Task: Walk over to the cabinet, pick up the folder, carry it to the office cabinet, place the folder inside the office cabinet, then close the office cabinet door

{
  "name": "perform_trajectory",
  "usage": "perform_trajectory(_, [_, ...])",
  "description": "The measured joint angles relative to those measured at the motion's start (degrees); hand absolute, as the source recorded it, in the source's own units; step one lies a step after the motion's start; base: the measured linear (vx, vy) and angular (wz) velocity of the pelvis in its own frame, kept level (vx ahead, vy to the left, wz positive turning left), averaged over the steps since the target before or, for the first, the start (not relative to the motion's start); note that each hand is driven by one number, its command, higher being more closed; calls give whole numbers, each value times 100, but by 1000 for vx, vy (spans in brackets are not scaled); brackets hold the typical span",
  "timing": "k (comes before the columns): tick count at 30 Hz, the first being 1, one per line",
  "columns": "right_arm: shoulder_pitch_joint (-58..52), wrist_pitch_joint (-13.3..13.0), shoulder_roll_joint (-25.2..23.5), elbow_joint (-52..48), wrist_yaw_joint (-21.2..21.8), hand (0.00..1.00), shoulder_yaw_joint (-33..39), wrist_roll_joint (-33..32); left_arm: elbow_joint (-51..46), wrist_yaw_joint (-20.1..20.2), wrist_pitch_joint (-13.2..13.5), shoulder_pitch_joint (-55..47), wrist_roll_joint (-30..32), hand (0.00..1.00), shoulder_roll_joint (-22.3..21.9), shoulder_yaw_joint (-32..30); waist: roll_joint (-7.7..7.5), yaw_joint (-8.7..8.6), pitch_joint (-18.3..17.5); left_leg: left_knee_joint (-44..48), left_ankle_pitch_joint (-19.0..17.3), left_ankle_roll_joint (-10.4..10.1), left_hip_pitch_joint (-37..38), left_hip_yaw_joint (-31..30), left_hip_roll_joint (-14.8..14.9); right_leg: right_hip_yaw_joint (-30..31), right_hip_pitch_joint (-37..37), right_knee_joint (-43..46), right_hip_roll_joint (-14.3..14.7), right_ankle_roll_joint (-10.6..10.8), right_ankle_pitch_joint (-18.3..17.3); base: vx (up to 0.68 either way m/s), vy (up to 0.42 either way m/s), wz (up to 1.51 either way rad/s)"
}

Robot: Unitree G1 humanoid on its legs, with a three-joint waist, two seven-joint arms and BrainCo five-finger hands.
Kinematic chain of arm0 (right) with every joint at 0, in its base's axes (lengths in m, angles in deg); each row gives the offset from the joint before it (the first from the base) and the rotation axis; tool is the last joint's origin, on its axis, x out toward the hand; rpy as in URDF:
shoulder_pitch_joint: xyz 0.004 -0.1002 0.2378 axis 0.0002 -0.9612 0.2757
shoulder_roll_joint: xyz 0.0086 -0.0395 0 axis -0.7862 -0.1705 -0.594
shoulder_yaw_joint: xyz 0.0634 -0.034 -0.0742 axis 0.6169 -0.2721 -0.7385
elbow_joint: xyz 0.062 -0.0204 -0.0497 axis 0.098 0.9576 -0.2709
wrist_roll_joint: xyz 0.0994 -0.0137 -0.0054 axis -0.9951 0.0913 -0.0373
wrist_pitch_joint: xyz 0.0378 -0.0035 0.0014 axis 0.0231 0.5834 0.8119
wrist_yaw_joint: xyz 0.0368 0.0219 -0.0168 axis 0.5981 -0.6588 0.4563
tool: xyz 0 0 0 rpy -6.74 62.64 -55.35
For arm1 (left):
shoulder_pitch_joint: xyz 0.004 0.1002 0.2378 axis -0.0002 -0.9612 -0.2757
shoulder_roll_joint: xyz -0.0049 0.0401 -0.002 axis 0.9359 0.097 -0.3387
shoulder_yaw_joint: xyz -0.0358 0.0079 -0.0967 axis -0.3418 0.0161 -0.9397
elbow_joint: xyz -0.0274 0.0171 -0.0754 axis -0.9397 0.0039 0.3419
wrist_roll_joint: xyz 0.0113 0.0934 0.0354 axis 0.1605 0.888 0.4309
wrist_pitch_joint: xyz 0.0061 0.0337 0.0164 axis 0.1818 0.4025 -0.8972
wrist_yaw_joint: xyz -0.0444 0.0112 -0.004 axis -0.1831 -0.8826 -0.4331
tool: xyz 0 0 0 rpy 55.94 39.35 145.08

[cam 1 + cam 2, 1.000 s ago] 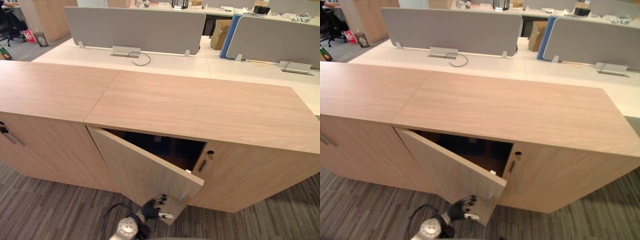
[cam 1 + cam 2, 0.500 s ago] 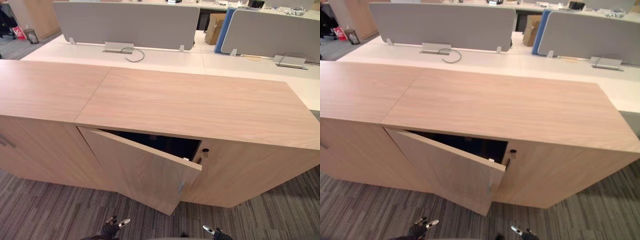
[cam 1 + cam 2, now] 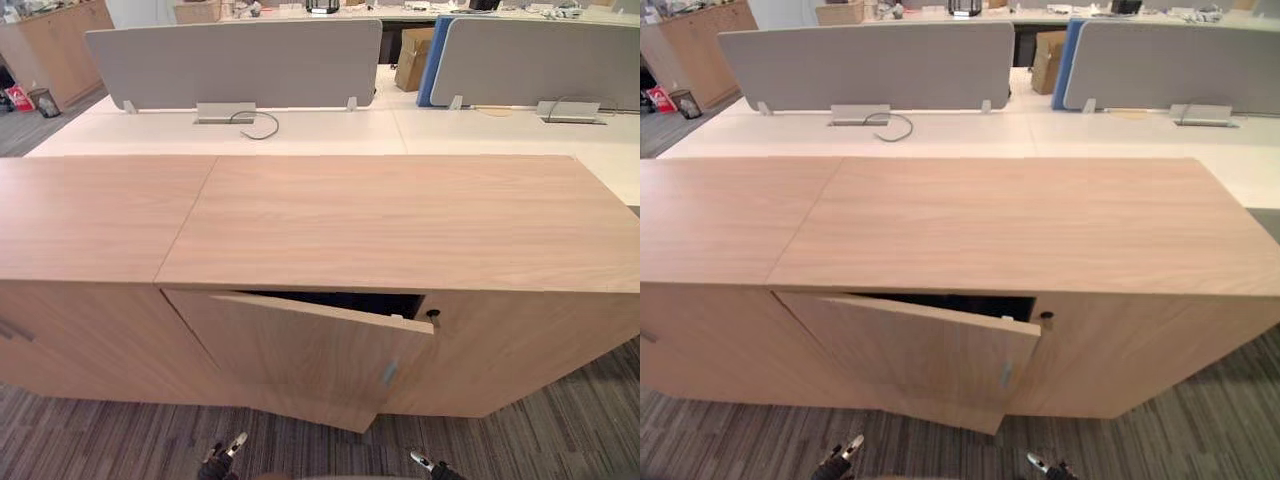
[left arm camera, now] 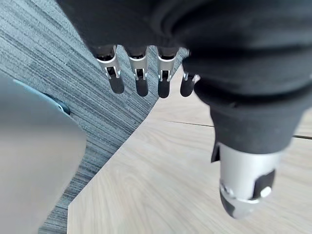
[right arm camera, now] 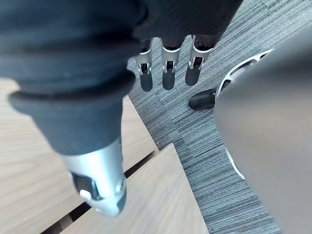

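Door swung nearly shut since a second ago: office cabinet door (image 3: 300, 345) now only ajar, free edge with small handle (image 3: 389, 373) standing just off office cabinet (image 3: 400, 215) front, narrow dark gap along top. Earlier at door's lower edge, left hand (image 3: 222, 456) now off it, low over carpet floor (image 3: 90, 440); right hand (image 3: 426, 463) likewise low. Both hands' fingers (image 4: 138, 73) straight, relaxed, empty, touching nothing. Where folder lies cannot be told: gap too dark. Behind cabinet, white table (image 3: 320, 130) with grey screens (image 3: 235, 62).
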Motion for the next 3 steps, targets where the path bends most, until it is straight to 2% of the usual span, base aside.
perform_trajectory(3, [-44, 1, 0, -121, 11, 0, -211, 102, 121, 150, 5, 30, -23, 0, -3, 10, 5, -46, -70, -429, 138, 6, 272, 66, -18, -17, 7, -5, -4, 0, 0, 139, -8, -16])
